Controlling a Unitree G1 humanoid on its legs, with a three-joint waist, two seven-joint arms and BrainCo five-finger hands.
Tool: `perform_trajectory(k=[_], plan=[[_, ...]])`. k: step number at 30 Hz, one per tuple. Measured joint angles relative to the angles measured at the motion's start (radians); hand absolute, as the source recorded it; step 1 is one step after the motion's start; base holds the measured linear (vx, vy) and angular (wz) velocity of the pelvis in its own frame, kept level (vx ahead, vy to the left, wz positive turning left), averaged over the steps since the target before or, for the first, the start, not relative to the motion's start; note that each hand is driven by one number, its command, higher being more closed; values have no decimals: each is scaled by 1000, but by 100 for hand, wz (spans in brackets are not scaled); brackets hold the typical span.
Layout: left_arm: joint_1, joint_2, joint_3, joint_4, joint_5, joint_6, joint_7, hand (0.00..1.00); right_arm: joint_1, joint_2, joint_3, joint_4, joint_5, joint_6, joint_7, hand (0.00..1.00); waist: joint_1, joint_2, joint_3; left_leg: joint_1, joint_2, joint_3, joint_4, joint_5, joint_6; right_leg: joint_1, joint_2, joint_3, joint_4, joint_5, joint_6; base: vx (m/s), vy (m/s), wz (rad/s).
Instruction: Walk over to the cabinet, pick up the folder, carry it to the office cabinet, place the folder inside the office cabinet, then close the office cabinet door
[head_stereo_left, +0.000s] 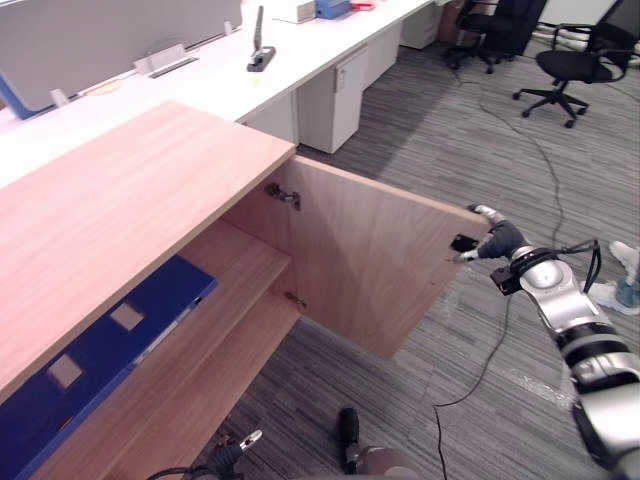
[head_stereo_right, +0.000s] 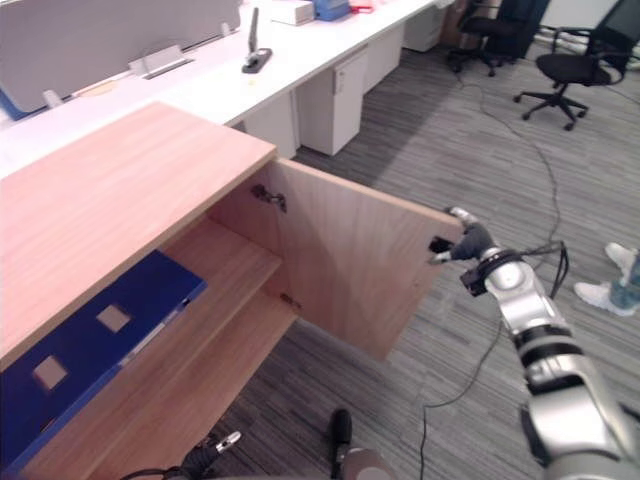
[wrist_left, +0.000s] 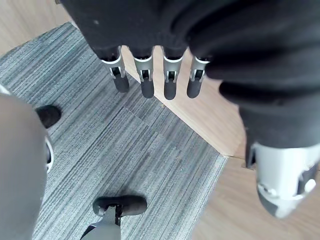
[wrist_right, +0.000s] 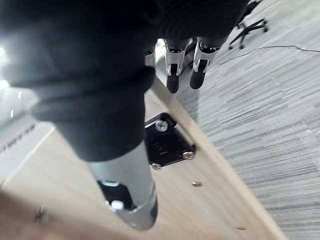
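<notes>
The blue folder (head_stereo_left: 92, 362) lies flat on the upper shelf inside the wooden office cabinet (head_stereo_left: 120, 210). The cabinet door (head_stereo_left: 370, 262) stands wide open, swung out to the right. My right hand (head_stereo_left: 495, 241) is at the door's free outer edge, fingers (wrist_right: 182, 70) straight along the edge and thumb (wrist_right: 131, 197) on the inner face beside a black latch plate (wrist_right: 167, 142). It holds nothing. My left hand (wrist_left: 150, 75) hangs low in front of the cabinet, open and empty, fingers straight above the carpet.
A long white desk (head_stereo_left: 300, 60) with a black stand (head_stereo_left: 261, 52) runs behind the cabinet. Black office chairs (head_stereo_left: 575, 65) stand at the far right. A person's shoes (head_stereo_left: 625, 275) are on the grey carpet right of my arm.
</notes>
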Motion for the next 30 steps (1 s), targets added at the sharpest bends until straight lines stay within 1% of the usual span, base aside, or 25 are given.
perform_trajectory(k=[1, 2, 3, 4, 5, 6, 7, 8, 9, 10, 11, 12, 13, 14, 15, 16, 17, 19, 20, 25, 26, 27, 28, 29, 30], plan=[[1, 6, 11, 1, 0, 0, 0, 0, 14, -57, 51, -88, 37, -1, 42, 0, -5, -5, -3, -3, 1, 3, 0, 0, 1, -6, 3, 6, 0, 2, -2, 3, 10, -23], [-1, 9, 28, 0, 0, -2, 0, 0, 33, -130, 108, -197, 104, -1, 114, 0, -6, -11, -6, -2, 2, 8, 1, 1, 7, -9, 8, 14, 0, 3, -4, -7, 10, -20], [-2, 10, 38, -1, 0, -4, 0, 0, 53, -174, 144, -277, 144, -2, 164, 0, -5, -16, -9, -2, 3, 10, 2, 1, 11, -10, 13, 15, 0, 4, -6, -13, 3, -12], [-2, 10, 45, -2, 1, -7, -1, 0, 90, -214, 157, -369, 182, -3, 210, 0, -3, -22, -12, -2, 5, 9, 2, 1, 13, -10, 17, 15, 0, 4, -8, 0, 0, 0], [-2, 10, 54, -2, 1, -11, -1, 0, 159, -253, 157, -469, 249, 0, 262, 0, 4, -29, -12, -2, 7, 7, 3, 1, 13, -9, 18, 15, 0, 3, -10, -33, 9, 3], [-2, 9, 65, -4, 1, -13, -2, 0, 264, -285, 139, -568, 311, -9, 301, 0, 16, -38, -12, -5, 7, 0, 3, 0, 13, -9, 17, 15, 0, 3, -10, -35, 21, 5], [0, 9, 70, -3, 2, -13, -2, 0, 312, -286, 119, -616, 335, -10, 311, 0, 22, -40, -12, -6, 7, -3, 3, 0, 13, -9, 17, 14, 0, 3, -10, -35, 44, 14], [-1, 5, 84, -3, 2, -13, -2, 0, 411, -284, 73, -706, 386, -8, 315, 0, 40, -46, -8, -12, 5, -11, 5, 0, 13, -9, 13, 11, 0, 3, -10, -18, 36, 15], [-1, 4, 89, -5, 2, -13, -2, 0, 453, -284, 47, -738, 409, -8, 316, 0, 51, -48, -7, -13, 3, -15, 5, -1, 14, -9, 10, 8, 0, 3, -10, -9, 68, 21], [1, 4, 104, -11, 2, -13, -2, 0, 525, -305, 0, -786, 428, 0, 380, 0, 62, -49, -6, -14, -1, -24, 6, -2, 16, -5, 3, 5, 0, 4, -10, 8, 99, 22], [12, 9, 119, -15, 1, -13, -2, 0, 627, -372, -25, -824, 447, 16, 443, 0, 67, -54, -4, -15, -4, -31, 7, -4, 20, -1, -3, 1, 0, 4, -10, 13, 111, 18], [21, 12, 131, -19, 1, -13, -1, 0, 674, -404, -29, -833, 447, 26, 463, 0, 67, -58, -3, -15, -6, -31, 7, -6, 22, -1, -6, 1, 0, 6, -11, 14, 123, 7], [31, 23, 150, -23, 1, -13, 0, 0, 787, -438, -51, -834, 453, 54, 497, 0, 64, -66, 1, -16, -10, -30, 12, -12, 29, 0, -12, 2, 0, 7, -10, 0, 123, -6], [39, 33, 168, -23, 1, -13, 0, 0, 870, -445, -69, -834, 470, 80, 521, 0, 57, -84, 12, -18, -13, -26, 19, -19, 30, -1, -19, 4, 0, 11, -6, -9, 122, -9], [43, 37, 176, -22, 1, -13, 0, 0, 898, -445, -79, -836, 485, 89, 532, 0, 54, -91, 15, -19, -16, -25, 21, -20, 31, -2, -22, 7, 0, 12, -5, -25, 116, -14], [50, 41, 186, -22, 1, -12, 0, 0, 947, -447, -109, -852, 500, 99, 548, 0, 44, -102, 20, -19, -23, -20, 26, -25, 35, -5, -27, 17, 0, 17, -4, -41, 139, -18], [48, 41, 193, -22, 0, -13, 0, 0, 971, -451, -121, -869, 525, 105, 559, 0, 44, -108, 21, -19, -27, -12, 38, -35, 41, -5, -31, 23, 0, 20, 0, -41, 128, -17], [40, 41, 195, -24, -1, -13, 0, 0, 981, -451, -137, -894, 553, 113, 572, 0, 45, -108, 21, -26, -32, -10, 53, -46, 41, -6, -35, 25, 0, 24, 5, -48, 102, -5], [39, 41, 199, -26, -3, -14, 0, 0, 981, -451, -138, -907, 566, 117, 573, 0, 51, -108, 22, -31, -36, -11, 61, -52, 44, -8, -41, 26, 0, 25, 7, -39, 71, 1], [52, 39, 221, -25, -5, -13, 2, 0, 939, -445, -119, -890, 561, 119, 571, 0, 71, -104, 25, -51, -43, -31, 79, -63, 49, -12, -61, 18, 0, 26, 7, -29, 77, 10], [53, 36, 221, -25, -9, -13, 3, 0, 885, -415, -90, -846, 557, 116, 562, 0, 77, -102, 26, -61, -44, -41, 88, -66, 53, -12, -69, 10, 0, 26, 8, -28, 93, 32], [54, 31, 220, -26, -16, -13, 4, 0, 819, -348, -66, -762, 555, 115, 553, 0, 81, -98, 28, -75, -46, -64, 96, -69, 57, -11, -78, -7, 0, 26, 8, -29, 92, 37], [53, 28, 219, -26, -21, -13, 5, 0, 784, -305, -55, -708, 548, 110, 537, 0, 81, -94, 29, -84, -46, -76, 103, -69, 58, -10, -83, -16, 0, 26, 9, -30, 70, 50], [55, 17, 215, -33, -28, -13, 12, 0, 720, -197, -53, -578, 501, 91, 491, 0, 89, -85, 30, -96, -47, -98, 108, -64, 49, -6, -95, -41, 0, 25, 10, -20, 44, 46], [55, 10, 210, -33, -30, -13, 14, 0, 684, -134, -56, -495, 474, 81, 465, 0, 93, -79, 30, -103, -50, -116, 110, -64, 48, -3, -102, -54, 0, 24, 12, -22, 53, 67]])
